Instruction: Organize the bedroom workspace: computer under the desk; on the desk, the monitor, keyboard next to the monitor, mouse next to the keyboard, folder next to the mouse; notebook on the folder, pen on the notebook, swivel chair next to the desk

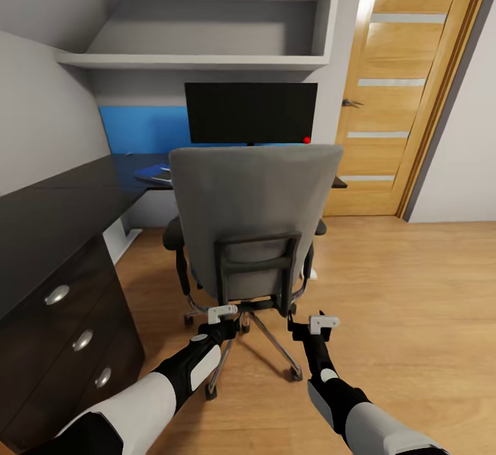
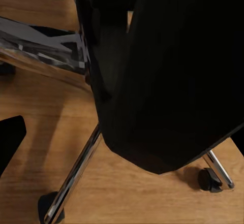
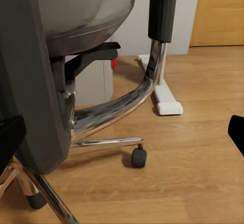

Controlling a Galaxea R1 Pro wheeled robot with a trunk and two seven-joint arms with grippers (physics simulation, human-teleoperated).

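Note:
The grey swivel chair stands in mid-room with its back toward me, its chrome base on the wood floor. Behind it the black monitor stands on the glossy black desk. A grey computer with a red spot sits under the desk beyond the chair. My left gripper is open just below the chair's black back bracket. My right gripper is open beside the base, fingertips wide apart. The keyboard, mouse and pen are hidden.
A black three-drawer unit stands close on my left. A flat blue item lies on the desk left of the chair. A wooden door is at the right, shelves are overhead, and a white desk foot rests on the floor.

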